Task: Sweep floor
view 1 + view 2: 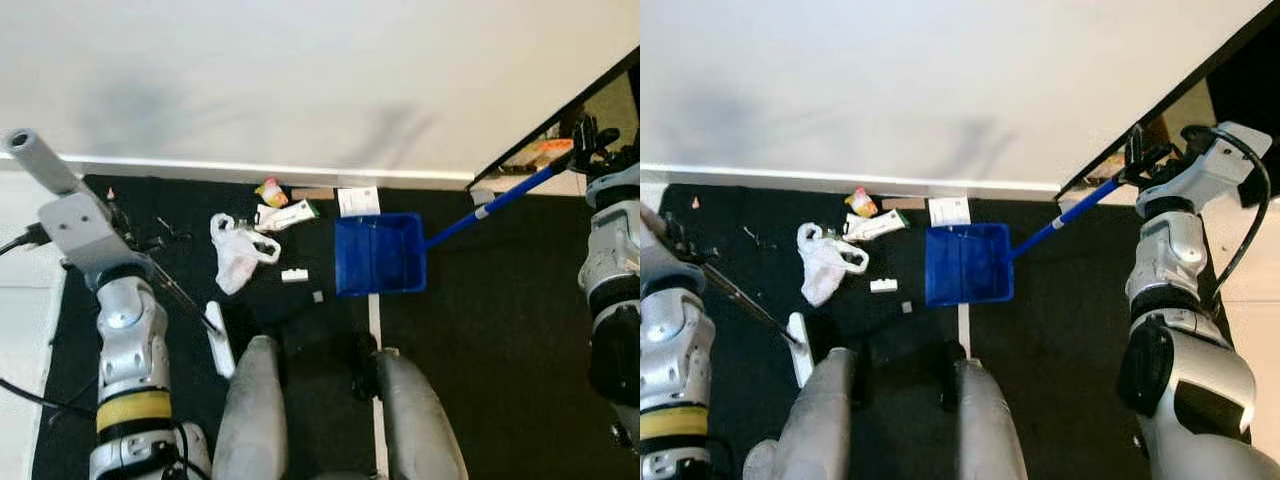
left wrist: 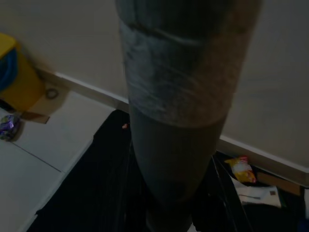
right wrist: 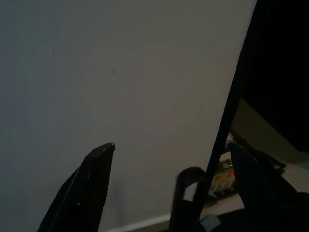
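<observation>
I have right gripper open around blue plastic dustpan [image 1: 378, 254] handle; left gripper state unclear; sweep white bag [image 1: 236, 250] pan-ward, keeping lip flat

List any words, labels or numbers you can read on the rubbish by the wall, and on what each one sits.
No text can be read in these pictures.
White paper sheet at the wall: dark marks, too small to read.
White box with a green end: print too blurred.
Yellow wrapper: coloured print, unreadable.
White plastic bag and blue dustpan: no lettering to make out.
</observation>
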Available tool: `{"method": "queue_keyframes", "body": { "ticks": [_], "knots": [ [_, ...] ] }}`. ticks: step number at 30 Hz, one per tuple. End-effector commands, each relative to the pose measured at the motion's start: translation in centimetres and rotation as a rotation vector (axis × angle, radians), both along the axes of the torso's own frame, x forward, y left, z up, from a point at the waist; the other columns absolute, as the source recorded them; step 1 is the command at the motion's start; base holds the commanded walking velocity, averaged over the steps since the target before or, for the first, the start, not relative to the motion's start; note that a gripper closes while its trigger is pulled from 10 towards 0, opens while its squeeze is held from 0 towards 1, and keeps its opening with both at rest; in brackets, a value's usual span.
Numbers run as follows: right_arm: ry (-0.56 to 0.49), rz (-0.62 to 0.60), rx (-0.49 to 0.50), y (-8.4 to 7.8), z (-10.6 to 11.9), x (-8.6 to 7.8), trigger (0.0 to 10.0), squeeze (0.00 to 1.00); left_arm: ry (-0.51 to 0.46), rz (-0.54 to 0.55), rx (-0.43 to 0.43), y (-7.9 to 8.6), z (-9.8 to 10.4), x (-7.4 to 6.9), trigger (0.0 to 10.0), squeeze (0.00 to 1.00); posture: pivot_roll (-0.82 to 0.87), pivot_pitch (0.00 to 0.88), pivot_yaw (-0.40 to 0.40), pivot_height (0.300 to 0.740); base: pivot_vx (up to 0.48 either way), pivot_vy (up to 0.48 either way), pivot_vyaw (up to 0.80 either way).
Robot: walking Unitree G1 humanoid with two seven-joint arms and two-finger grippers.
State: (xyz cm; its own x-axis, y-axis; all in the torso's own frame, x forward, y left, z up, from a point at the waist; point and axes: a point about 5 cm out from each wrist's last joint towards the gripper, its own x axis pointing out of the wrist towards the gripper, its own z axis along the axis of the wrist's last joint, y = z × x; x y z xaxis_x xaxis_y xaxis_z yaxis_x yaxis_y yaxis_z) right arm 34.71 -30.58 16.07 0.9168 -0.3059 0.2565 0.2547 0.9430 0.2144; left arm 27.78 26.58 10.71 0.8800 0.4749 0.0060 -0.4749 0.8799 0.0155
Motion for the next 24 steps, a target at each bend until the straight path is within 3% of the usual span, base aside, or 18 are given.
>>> {"method": "queue_keyframes", "body": {
  "ticks": [1, 3, 15, 24],
  "knots": [
    [-0.002, -0.06, 0.047, -0.9, -1.3, -1.2, 10.0, 0.0, 0.012, -0.084, 0.012, -1.5, -0.6, 0.4, 10.0, 0.0, 0.12, 0.113, -0.071, 0.731, 0.0, 0.0, 0.0],
    [-0.003, -0.066, 0.05, -0.9, -1.9, -1.6, 10.0, 0.0, 0.001, -0.101, 0.047, -1.7, -0.6, 0.8, 10.0, 0.0, 0.11, 0.107, -0.062, 0.731, 0.0, 0.0, 0.0],
    [0.079, -0.045, 0.041, -0.6, -4.3, -2.6, 10.0, 0.0, 0.02, -0.126, 0.04, -2.7, -1.1, 2.1, 10.0, 0.0, 0.07, 0.106, -0.026, 0.731, 0.0, 0.0, 0.0],
    [0.101, -0.014, 0.021, -0.1, -4.4, -2.4, 10.0, 0.0, 0.013, -0.09, 0.054, -3.1, -1.5, 2.6, 10.0, 0.0, 0.06, 0.123, -0.043, 0.731, 0.0, -0.48, 0.0]
  ]
}}
